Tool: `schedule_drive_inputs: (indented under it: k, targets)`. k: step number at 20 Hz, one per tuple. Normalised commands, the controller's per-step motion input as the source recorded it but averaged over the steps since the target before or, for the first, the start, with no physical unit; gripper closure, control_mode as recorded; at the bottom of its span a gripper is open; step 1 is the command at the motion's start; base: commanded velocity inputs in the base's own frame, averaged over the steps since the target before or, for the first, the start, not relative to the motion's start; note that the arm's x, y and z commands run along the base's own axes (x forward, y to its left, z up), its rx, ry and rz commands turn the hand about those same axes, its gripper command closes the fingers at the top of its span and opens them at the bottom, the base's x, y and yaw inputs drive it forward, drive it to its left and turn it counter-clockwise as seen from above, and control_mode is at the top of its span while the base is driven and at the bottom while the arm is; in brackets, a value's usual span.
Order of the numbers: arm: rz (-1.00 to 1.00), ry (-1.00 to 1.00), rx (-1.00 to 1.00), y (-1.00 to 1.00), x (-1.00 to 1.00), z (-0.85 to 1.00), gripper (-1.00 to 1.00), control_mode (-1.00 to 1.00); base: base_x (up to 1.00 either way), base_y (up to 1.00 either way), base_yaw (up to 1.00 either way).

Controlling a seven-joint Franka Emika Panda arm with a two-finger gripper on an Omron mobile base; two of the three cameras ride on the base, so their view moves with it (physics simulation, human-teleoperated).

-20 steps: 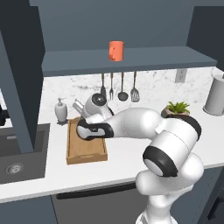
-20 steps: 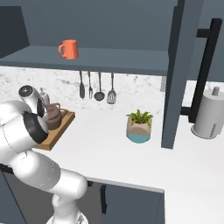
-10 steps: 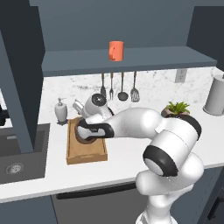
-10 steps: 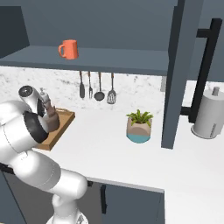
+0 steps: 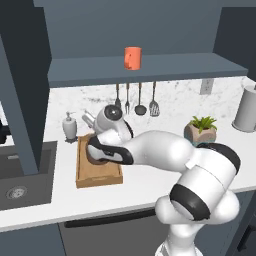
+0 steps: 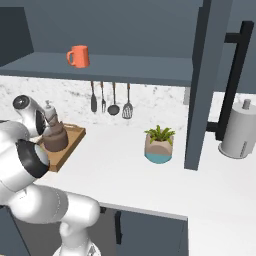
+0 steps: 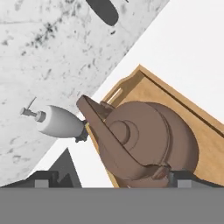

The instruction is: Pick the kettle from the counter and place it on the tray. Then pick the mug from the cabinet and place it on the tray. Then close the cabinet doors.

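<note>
Kettle down on the tray, pincer spread around its handle.

I see the kettle sitting in the wooden tray on the bench, near the end closest to the soap dispenser. My pincer hangs right above it, fingers apart on either side of the arched handle, not squeezing. The orange mug stands on the shelf of the open cabinet.
</note>
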Motion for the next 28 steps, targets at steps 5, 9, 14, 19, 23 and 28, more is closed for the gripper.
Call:
schedule_drive_inputs:
  k: [5,9,14,19,23,28]
  targets:
    - [0.0,0.0,-0.1,-0.03,-0.41,0.55,-1.0,-1.0,0.0,0.0,0.0]
    - [0.0,0.0,-0.08,-0.06,-0.4,0.49,-1.0,-1.0,0.0,0.0,0.0]
    - [0.09,-0.02,-0.1,-0.28,-0.56,0.33,-1.0,-1.0,0.0,0.0,0.0]
    - [0.07,0.0,-0.04,-0.68,-0.36,0.0,-1.0,-1.0,0.0,0.0,0.0]
    - [0.15,0.0,-0.05,-0.59,-0.25,0.0,-1.0,-1.0,0.0,0.0,0.0]
    - [0.23,0.0,-0.12,-0.14,-0.37,0.44,-1.0,-1.0,0.0,0.0,0.0]
